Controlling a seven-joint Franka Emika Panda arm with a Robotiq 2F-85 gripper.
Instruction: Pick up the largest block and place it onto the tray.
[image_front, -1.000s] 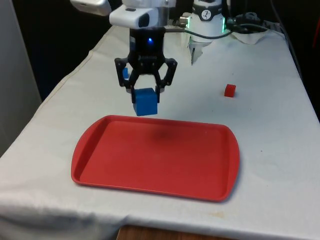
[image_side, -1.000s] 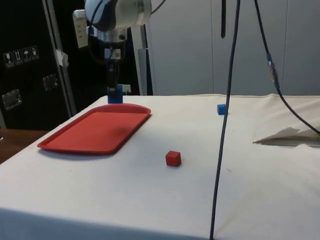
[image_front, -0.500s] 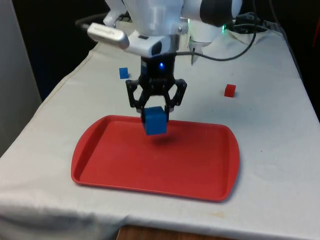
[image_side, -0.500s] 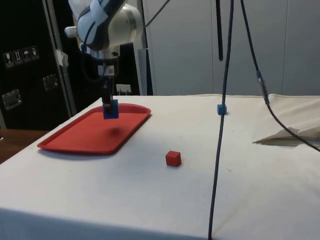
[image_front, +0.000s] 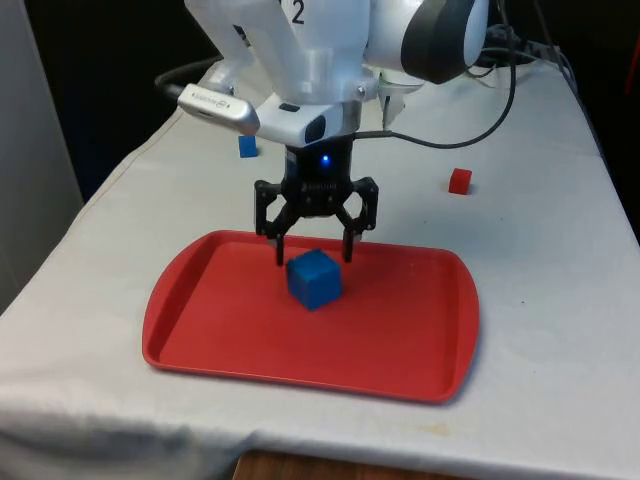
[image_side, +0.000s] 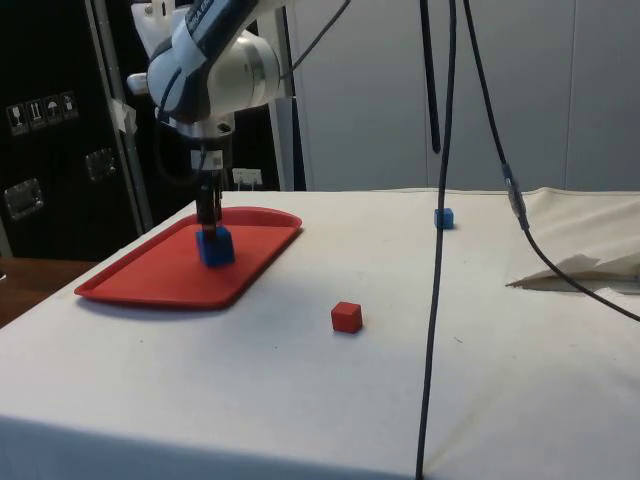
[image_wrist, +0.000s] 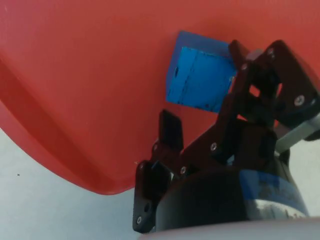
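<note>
Large blue block (image_front: 314, 278) sits on the red tray (image_front: 220, 330), toward the tray's far edge and a little to the front view's left of its middle. It rests turned at an angle to the tray's sides; side view has it on the tray floor (image_side: 214, 246)

Gripper (image_front: 313, 258) hangs directly over the block, fingers pointing down, jaws spread apart with the block below and between them. Wrist view shows the block (image_wrist: 200, 77) lying on the red surface with open space beside one black finger (image_wrist: 171, 131) (no pinch visible)

Small blue cube (image_front: 247, 146) on the white cloth (image_front: 560, 290) beyond the tray, at the front view's left. Small red cube (image_front: 459, 180) on the cloth at the front view's right, well apart from the tray
</note>
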